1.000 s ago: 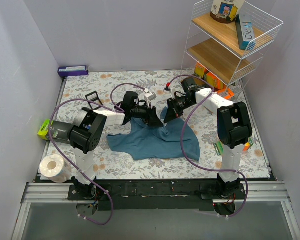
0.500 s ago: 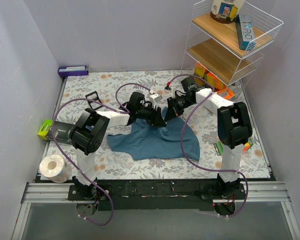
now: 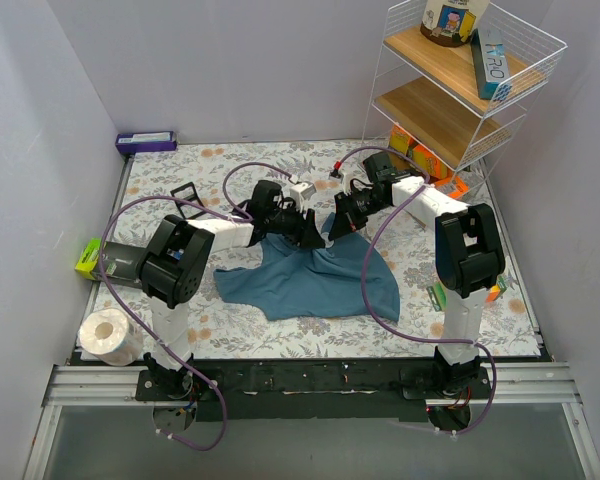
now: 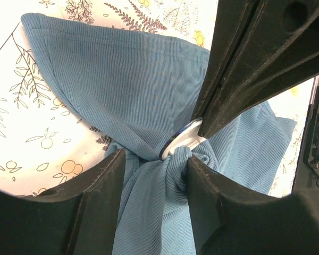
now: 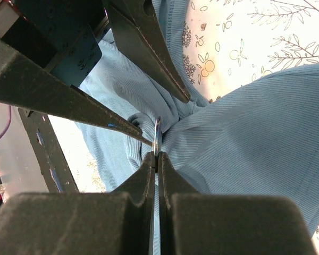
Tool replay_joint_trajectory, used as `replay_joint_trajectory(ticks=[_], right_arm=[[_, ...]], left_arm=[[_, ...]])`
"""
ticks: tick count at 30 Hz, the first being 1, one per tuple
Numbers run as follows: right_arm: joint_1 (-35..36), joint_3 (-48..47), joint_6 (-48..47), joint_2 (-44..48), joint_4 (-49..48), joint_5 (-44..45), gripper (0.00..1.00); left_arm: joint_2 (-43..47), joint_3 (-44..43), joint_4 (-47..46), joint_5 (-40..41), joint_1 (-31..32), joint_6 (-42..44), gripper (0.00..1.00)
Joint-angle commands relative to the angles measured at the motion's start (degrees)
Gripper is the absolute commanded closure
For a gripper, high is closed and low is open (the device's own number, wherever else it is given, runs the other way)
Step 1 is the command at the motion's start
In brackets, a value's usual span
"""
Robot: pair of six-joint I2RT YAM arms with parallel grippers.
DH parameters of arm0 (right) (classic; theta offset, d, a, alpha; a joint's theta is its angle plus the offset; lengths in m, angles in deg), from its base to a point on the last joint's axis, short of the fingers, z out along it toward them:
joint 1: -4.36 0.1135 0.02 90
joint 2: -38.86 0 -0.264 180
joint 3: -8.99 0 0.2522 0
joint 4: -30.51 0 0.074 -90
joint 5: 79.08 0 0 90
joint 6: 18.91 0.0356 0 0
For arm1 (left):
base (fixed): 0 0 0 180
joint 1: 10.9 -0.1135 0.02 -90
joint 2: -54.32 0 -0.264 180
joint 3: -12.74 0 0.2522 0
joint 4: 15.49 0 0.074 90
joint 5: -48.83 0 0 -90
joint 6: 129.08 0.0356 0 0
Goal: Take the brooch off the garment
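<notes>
Brooch: we see the brooch as a small whitish disc with a shiny rim, sitting at the top of a tight knot of cloth. In the right wrist view it shows edge-on as a thin bright line. In the top view it shows as a small pale spot between the tips of the two arms.
Garment: the teal-blue garment lies spread on the flowered worktop near the middle, between the two arms. One part is drawn into a peak where the arms meet, and folds fan out from that bunch.
Right end effector: the right end effector has its fingers pressed together, and we see the brooch's rim pinched between their tips. It reaches the bunch from the right side of the worktop.
Left end effector: the left end effector has its jaws partly apart, with the gathered cloth filling the gap. Both fingers are still open around the cloth just under the brooch, not yet pinching it. One fingertip is just beside the disc; we cannot tell whether they touch.
Arms: both reach inward and meet tip to tip over the far edge of the garment.
Surroundings: a wire shelf stands at the far right corner, and a paper roll sits at the near left edge, both well apart from the cloth.
</notes>
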Motion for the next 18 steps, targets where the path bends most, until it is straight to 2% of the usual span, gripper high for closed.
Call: replay_joint_trajectory(ticks=[1, 5, 11, 18], right_arm=[[0.17, -1.41, -0.61, 1.65, 1.67, -2.23, 0.99], [0.25, -1.32, -0.70, 1.65, 1.75, -2.67, 0.99], [0.25, -1.32, -0.88, 1.56, 1.66, -3.29, 0.99], [0.34, -1.41, -1.40, 1.56, 1.75, -4.69, 0.99]], left_arm=[[2.36, -2.06, -1.52, 0.23, -1.40, -0.08, 0.54], [1.92, -1.79, -3.37, -3.45, -1.40, -1.66, 0.51], [1.65, -1.70, -3.81, -3.81, -1.31, -2.19, 0.51], [1.04, -2.23, -3.11, -1.97, -1.40, -1.75, 0.56]])
